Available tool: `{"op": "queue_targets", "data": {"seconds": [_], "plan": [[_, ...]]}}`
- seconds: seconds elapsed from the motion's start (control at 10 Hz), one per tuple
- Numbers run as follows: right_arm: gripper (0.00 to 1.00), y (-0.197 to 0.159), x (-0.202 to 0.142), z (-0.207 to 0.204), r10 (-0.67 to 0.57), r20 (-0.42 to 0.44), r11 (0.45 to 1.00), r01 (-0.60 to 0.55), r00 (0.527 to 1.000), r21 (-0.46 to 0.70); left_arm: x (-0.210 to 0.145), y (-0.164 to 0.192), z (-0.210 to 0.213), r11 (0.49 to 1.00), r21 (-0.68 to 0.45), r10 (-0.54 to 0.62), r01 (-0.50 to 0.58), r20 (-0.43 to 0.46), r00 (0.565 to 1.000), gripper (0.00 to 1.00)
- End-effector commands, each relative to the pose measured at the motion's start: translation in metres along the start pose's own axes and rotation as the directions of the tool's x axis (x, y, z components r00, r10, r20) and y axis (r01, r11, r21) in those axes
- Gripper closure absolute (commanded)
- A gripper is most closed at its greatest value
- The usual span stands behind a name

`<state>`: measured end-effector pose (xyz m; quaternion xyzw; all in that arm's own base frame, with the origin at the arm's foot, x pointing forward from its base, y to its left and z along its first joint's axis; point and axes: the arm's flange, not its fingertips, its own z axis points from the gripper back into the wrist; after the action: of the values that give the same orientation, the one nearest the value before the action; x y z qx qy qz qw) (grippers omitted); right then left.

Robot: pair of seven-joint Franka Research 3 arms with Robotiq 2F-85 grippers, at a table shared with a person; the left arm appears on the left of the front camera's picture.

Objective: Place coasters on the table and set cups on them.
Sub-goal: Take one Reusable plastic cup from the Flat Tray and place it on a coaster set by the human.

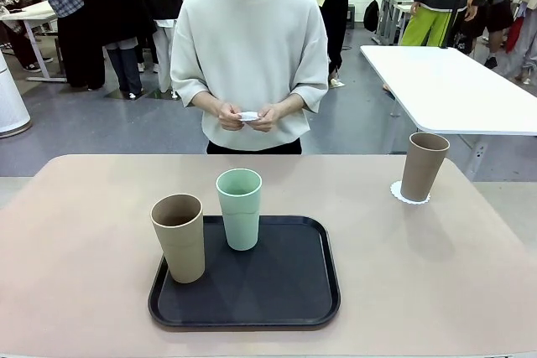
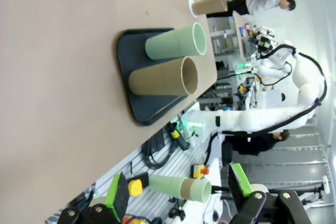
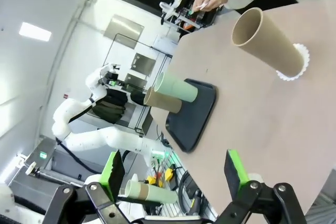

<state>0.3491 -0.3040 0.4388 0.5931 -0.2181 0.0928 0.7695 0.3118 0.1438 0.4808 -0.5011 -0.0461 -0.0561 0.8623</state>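
Note:
One tan cup (image 1: 423,166) stands on a white lacy coaster (image 1: 397,193) at the far right of the beige table (image 1: 84,232); the same cup (image 3: 268,42) and coaster (image 3: 299,66) show in the right wrist view. A second tan cup (image 1: 179,237) and the mint green cup (image 1: 240,208) stand on the black tray (image 1: 277,291). The person at the far side holds white coasters (image 1: 249,116) in both hands. My left gripper (image 2: 178,195) is open off the table's near edge, and my right gripper (image 3: 173,171) is open with nothing between its fingers.
A white rectangular table (image 1: 453,85) stands behind on the right. Other people stand in the background. Bare tabletop lies left of the tray and between the tray and the right cup.

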Motion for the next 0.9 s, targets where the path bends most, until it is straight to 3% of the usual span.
{"op": "queue_targets", "data": {"seconds": [0.0, 0.6, 0.7, 0.8], "plan": [[0.00, 0.0101, -0.0054, 0.0104, 0.006, -0.076, 1.000, -0.005, 0.997, 0.012, -0.0013, -0.0006, 0.0015, 1.000, -0.010, -0.009, 0.009, 0.003, 1.000, 0.00], [0.00, 0.0027, -0.0024, 0.0132, -0.034, -0.222, 0.999, 0.035, 0.974, 0.004, -0.0013, -0.0006, 0.0015, 1.000, -0.010, -0.009, 0.009, 0.003, 1.000, 0.00], [0.00, 0.0038, -0.0068, 0.0051, -0.047, -0.169, 0.999, 0.046, 0.984, -0.011, -0.0013, -0.0006, 0.0015, 1.000, -0.010, -0.009, 0.009, 0.003, 1.000, 0.00], [0.00, 0.0038, -0.0068, 0.0051, -0.047, -0.169, 0.999, 0.046, 0.984, -0.011, -0.0013, -0.0006, 0.0015, 1.000, -0.010, -0.009, 0.009, 0.003, 1.000, 0.00]]}}
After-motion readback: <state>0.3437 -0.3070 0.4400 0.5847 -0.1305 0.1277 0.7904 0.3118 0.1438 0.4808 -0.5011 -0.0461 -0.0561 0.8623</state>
